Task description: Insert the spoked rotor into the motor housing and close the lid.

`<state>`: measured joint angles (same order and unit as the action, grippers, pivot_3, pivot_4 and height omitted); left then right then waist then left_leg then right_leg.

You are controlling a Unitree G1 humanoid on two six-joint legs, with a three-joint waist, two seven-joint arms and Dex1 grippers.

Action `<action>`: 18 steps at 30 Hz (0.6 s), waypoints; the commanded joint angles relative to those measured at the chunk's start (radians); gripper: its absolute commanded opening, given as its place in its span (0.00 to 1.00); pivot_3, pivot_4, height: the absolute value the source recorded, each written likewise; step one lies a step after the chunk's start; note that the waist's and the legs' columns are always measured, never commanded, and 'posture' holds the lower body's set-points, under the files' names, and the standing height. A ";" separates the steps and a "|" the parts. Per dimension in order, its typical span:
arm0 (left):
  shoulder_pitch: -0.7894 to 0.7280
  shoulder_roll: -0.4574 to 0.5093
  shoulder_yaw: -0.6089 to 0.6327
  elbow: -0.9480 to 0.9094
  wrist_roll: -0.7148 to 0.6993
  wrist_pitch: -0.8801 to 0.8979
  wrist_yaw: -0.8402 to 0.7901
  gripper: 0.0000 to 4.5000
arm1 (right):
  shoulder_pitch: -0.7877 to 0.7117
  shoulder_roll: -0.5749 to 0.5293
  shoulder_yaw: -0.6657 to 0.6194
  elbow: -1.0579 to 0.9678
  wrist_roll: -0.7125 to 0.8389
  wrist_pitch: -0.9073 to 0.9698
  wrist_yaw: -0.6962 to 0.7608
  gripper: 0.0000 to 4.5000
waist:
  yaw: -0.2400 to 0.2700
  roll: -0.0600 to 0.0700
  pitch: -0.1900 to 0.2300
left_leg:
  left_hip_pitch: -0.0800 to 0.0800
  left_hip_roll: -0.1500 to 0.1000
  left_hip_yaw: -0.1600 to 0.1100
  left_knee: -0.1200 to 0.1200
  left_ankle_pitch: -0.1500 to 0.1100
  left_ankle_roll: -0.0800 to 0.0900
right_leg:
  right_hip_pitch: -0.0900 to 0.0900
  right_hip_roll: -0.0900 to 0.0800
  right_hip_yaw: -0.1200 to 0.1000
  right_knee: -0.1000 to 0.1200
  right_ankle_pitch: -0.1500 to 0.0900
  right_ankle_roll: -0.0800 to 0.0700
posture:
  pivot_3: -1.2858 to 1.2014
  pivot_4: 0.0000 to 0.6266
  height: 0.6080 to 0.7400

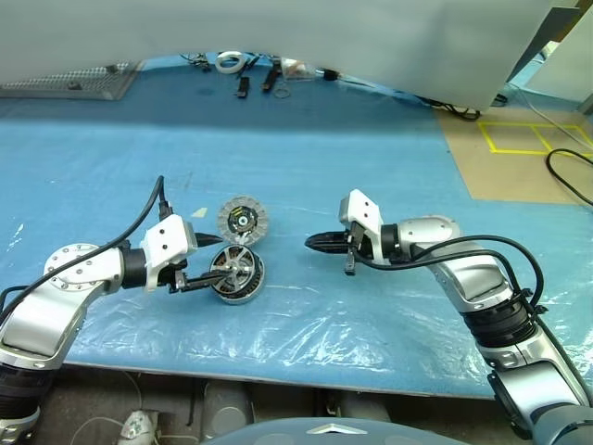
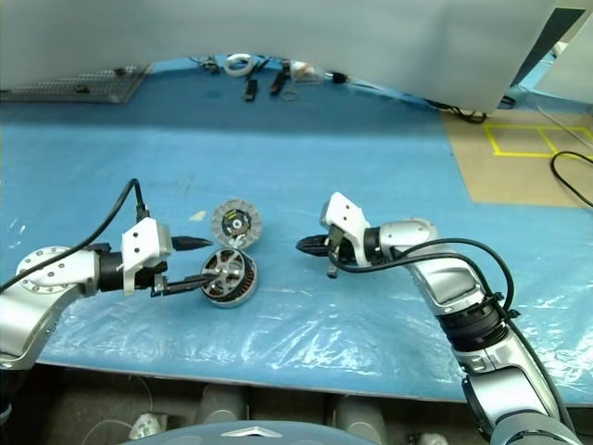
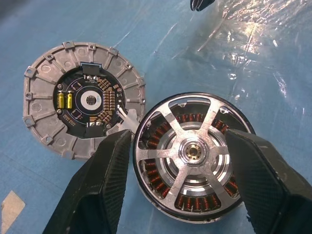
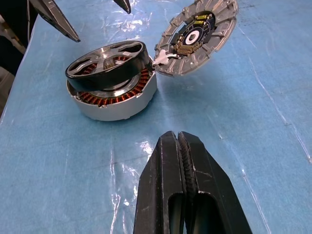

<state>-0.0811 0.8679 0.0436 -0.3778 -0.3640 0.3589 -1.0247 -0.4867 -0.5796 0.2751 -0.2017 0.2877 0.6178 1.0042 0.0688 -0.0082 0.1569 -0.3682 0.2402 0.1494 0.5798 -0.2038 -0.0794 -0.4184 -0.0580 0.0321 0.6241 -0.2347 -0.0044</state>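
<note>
Looking at it, the spoked rotor (image 3: 192,152) sits cocked on the motor housing (image 4: 114,107), in front of and below the open left hand's (image 1: 202,262) fingers. Lid (image 1: 242,221) lies just beyond, touching. Closed, empty right hand (image 1: 320,244) is farther off.

Gleaming polished metal on the spoked rotor (image 3: 193,151); showing coppery wire in the matt grey housing (image 4: 114,105); looking dull cast on the lid (image 3: 44,109); lying glossy, crinkled: plastic sheet (image 1: 306,324).
</note>
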 commanded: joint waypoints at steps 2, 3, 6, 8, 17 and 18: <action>-0.005 0.022 0.001 0.003 0.025 -0.037 -0.022 0.72 | 0.013 -0.006 -0.012 -0.036 0.005 -0.023 -0.001 0.00 | 0.000 0.000 0.000 | 0.000 0.000 0.000 0.000 0.000 0.000 | 0.000 0.000 0.000 0.000 0.000 0.000 | 0.52 0.24 1.00; -0.005 0.022 0.000 0.007 0.032 -0.045 -0.024 0.72 | 0.016 -0.005 -0.012 -0.033 0.004 -0.027 -0.003 0.00 | 0.000 0.000 0.000 | 0.000 0.000 0.000 0.000 0.000 0.000 | 0.000 0.000 0.000 0.000 0.000 0.000 | 0.52 0.24 1.00; -0.015 0.014 -0.012 0.016 0.047 -0.071 -0.029 0.72 | 0.019 -0.002 -0.010 -0.025 0.001 -0.035 -0.005 0.00 | 0.000 0.000 0.000 | 0.000 0.000 0.000 0.000 0.000 0.000 | 0.000 0.000 0.000 0.000 0.000 0.000 | 0.52 0.24 1.00; -0.028 0.022 -0.032 0.022 0.073 -0.104 -0.045 0.72 | 0.020 0.000 -0.008 -0.020 0.000 -0.038 -0.007 0.00 | 0.000 0.000 0.000 | 0.000 0.000 0.000 0.000 0.000 0.000 | 0.000 0.000 0.000 0.000 0.000 0.000 | 0.52 0.24 1.00; -0.108 0.064 -0.106 0.088 0.144 -0.202 -0.145 0.72 | 0.021 0.010 -0.006 -0.013 -0.004 -0.039 -0.014 0.00 | 0.001 0.000 0.000 | 0.000 0.000 0.000 0.000 0.000 0.000 | 0.000 0.000 0.000 0.000 0.000 0.000 | 0.52 0.24 1.00; -0.122 0.063 -0.117 0.105 0.152 -0.210 -0.155 0.72 | 0.021 0.013 -0.006 -0.013 -0.005 -0.038 -0.017 0.00 | 0.001 0.000 0.000 | 0.000 0.000 0.000 0.000 0.000 0.000 | 0.000 0.000 0.000 0.000 0.000 0.000 | 0.52 0.24 1.00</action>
<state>-0.1825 0.9149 -0.0633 -0.2849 -0.2287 0.1777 -1.1603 -0.4616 -0.5742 0.2781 -0.2004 0.2770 0.5918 0.9942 0.0694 -0.0082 0.1569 -0.3680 0.2402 0.1494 0.5798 -0.2038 -0.0794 -0.4184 -0.0580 0.0321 0.6243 -0.2347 -0.0044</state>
